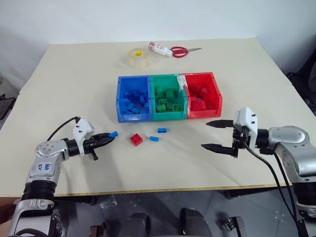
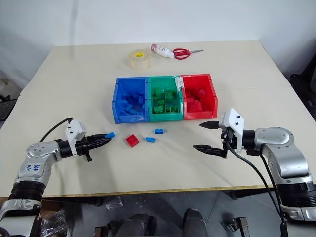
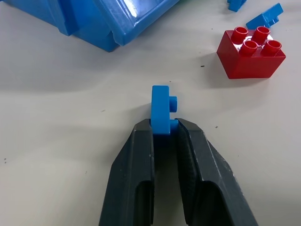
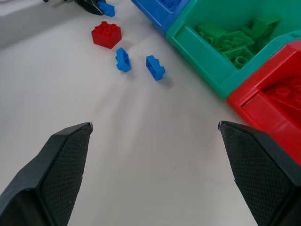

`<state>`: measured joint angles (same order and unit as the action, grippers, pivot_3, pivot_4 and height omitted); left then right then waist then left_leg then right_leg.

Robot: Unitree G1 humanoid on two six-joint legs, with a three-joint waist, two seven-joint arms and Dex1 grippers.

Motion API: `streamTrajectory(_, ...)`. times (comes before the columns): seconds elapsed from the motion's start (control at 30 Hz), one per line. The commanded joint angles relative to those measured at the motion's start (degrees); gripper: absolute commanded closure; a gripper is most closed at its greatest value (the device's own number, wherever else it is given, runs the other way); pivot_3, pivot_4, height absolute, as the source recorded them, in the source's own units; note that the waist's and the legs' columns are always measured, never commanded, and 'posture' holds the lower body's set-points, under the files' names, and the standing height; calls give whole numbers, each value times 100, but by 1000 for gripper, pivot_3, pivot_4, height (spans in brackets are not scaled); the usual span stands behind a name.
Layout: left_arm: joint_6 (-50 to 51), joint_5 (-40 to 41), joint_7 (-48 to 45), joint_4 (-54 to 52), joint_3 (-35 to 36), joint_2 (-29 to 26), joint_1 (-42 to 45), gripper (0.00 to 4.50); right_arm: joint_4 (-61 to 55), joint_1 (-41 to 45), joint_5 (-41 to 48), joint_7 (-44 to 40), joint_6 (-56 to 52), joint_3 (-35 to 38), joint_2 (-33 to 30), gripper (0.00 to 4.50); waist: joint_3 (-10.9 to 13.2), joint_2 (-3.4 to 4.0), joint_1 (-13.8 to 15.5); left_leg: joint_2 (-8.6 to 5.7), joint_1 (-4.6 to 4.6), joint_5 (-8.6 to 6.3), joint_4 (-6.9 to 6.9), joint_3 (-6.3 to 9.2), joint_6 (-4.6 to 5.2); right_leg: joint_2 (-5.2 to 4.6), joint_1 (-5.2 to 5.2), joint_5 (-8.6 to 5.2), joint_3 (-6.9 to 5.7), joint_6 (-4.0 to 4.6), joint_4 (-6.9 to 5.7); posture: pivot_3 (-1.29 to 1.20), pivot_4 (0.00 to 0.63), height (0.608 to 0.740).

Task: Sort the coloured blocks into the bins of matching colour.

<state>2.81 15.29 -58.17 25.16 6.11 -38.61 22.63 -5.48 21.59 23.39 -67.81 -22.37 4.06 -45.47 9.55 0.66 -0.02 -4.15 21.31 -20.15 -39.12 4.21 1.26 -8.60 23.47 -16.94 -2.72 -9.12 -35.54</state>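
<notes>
Left hand [image 3: 164, 129] is clamped on a small blue studded block [image 3: 161, 108], low over the tabletop [image 1: 74, 74] before the blue bin [image 1: 133, 98]. A red block [image 1: 136, 139] and two blue blocks [image 1: 158, 134] lie loose nearby. Right hand [image 1: 216, 136] stands wide apart, empty.

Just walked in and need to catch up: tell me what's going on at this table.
The robot is sorting toy bricks by colour. Its left gripper is shut on a small blue brick in front of the blue bin. The right gripper hangs open and empty near the red bin. One red brick and two blue bricks lie loose on the table; the bins, green bin included, already hold matching pieces.
</notes>
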Motion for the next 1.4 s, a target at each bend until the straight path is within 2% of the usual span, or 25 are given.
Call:
streamTrajectory(0.03, 208, 116, 69, -423, 92, -24, 163, 4170, -134, 7, 105, 55, 65, 215, -103, 0, 0, -1, 1, 0, 0, 0, 0, 0, 0, 0, 0, 0, 0, 0, -1, 0, 150, 740)
streamTrajectory(0.23, 841, 317, 211, -944, 42, 122, 803, 4170, -211, -19, 116, 166, 43, 249, -58, 0, 4, -7, 18, -1, 1, 0, -2, 1, 0, -1, 0, 0, 1, 0, -2, 0, 150, 740)
streamTrajectory(0.4, 903, 98, 389, -338, -106, 426, 1814, 4170, -323, -95, 158, 282, 13, 264, -27, 0, 7, -12, 21, -3, 1, 1, -5, 0, 1, 0, 0, 1, 0, -1, -4, 0, 150, 740)
streamTrajectory(0.53, 545, -392, 741, 914, -375, 773, 2703, 4170, -386, -141, 182, 390, 2, 265, 7, 0, 8, -14, 14, -14, 1, 1, -4, -3, 1, 2, 0, 1, -4, -2, -5, 0, 150, 740)
streamTrajectory(0.57, 588, -468, 722, 1131, -457, 825, 2829, 3450, -398, -143, 190, 415, 2, 265, 14, 0, 10, -18, 14, -16, 1, 1, -4, -4, 1, 3, 0, 1, -4, -2, -6, 0, 150, 740)
streamTrajectory(0.63, 592, -533, 623, 1365, -552, 890, 2970, 2808, -423, -145, 204, 452, -2, 271, 19, 0, 11, -19, -10, -19, 1, 1, -4, -5, 1, 4, 1, 1, -4, -2, -6, 0, 150, 740)
streamTrajectory(0.67, 561, -530, 587, 1394, -556, 896, 2993, 2750, -430, -146, 207, 465, -2, 275, 20, 0, 18, -30, -23, -18, 1, 1, -1, -5, 2, 4, 4, 1, -5, -2, -8, 0, 150, 740)
streamTrajectory(0.73, 526, -536, 508, 1401, -546, 840, 3002, 2292, -429, -143, 213, 479, 0, 272, 15, 0, 18, -30, -19, -15, 1, 1, -1, -6, 1, 5, 9, 1, -6, -2, -8, 0, 150, 740)
streamTrajectory(0.83, 523, -461, 367, 1295, -425, 674, 2943, 1422, -376, -106, 214, 469, 20, 247, 12, 0, 18, -31, -14, -12, 1, 1, -3, -6, 1, 5, 8, 1, -6, -2, -8, 0, 150, 740)
streamTrajectory(0.97, 573, -280, 175, 678, -171, 277, 2537, 146, -222, 14, 218, 352, 71, 177, 25, 0, 18, -30, -43, -8, 1, 1, -2, -6, 1, 5, 11, 1, -5, -2, -8, 0, 150, 740)
streamTrajectory(1.0, 613, -188, 72, 368, -77, 126, 2283, 16, -166, 56, 216, 315, 84, 156, 33, 0, 18, -30, -59, -5, 1, 1, 0, -6, 1, 5, 13, 1, -4, -2, -8, 0, 150, 740)
streamTrajectory(1.2, 1191, 402, -481, -1538, 670, -894, 193, 16, 262, 310, 123, 1, 229, 17, 35, 0, 19, -30, -147, -2, 0, -1, 6, 10, 1, 1, 16, 1, 3, -2, -7, 0, 150, 740)
streamTrajectory(1.3, 1049, 470, -692, -1783, 1116, -1240, -822, 16, 447, 427, 92, -137, 299, -48, 36, 0, 19, -30, -125, -2, 1, -1, 2, 16, 1, 0, 10, 1, 3, -1, -4, 0, 150, 740)
streamTrajectory(1.4, 829, 776, -926, -1790, 1665, -1207, -1664, 16, 492, 497, 166, -270, 315, -100, 74, 0, 22, -26, -94, -3, 0, -2, 2, 16, 1, -1, 7, 0, 5, 0, 0, 0, 150, 740)
